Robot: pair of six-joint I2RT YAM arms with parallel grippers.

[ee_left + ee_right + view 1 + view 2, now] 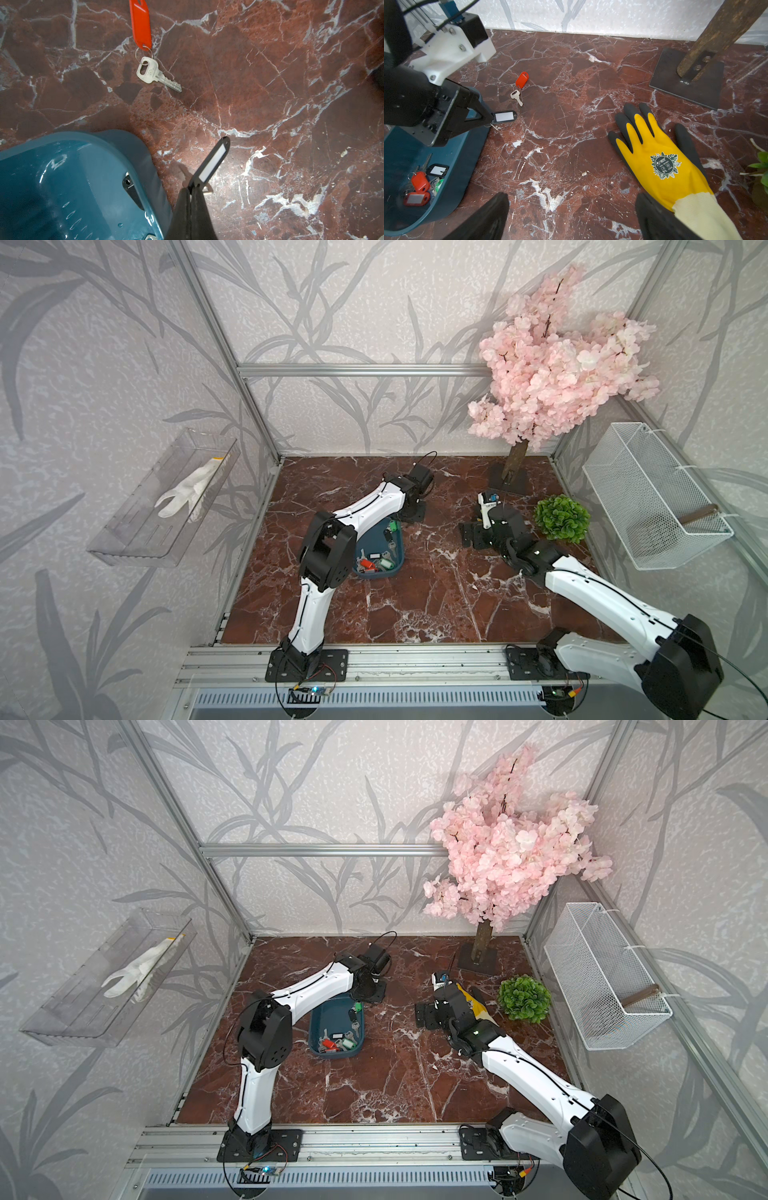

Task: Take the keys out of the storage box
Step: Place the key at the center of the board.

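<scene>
Your marble table (415,605) fills the floor of the cell. At its far right corner stands a pink blossom tree (561,364). A white wire basket (648,497) hangs on the right wall. On the left wall hangs a clear tray (137,531) with a white glove (187,493) in it.

Left of centre on the table lies the teal box (328,1013), its long side running near to far. A yellow glove (662,162) lies flat on the marble right of centre, with a small green plant ball (561,518) just to its right.

Your left gripper (192,190) is at the box's far end, just outside the rim. It is pinched tight on the end of a black-tagged key (212,162), and the tag sticks out past the fingertips over the marble. Your right gripper (572,196) hangs above the table by the yellow glove's cuff, spread wide and holding nothing.

Most of the keys (419,185) sit in a heap at the near end of the box, with a couple farther up inside it. One red-tagged key (518,91) lies on the marble outside the box, beyond its far end.
</scene>
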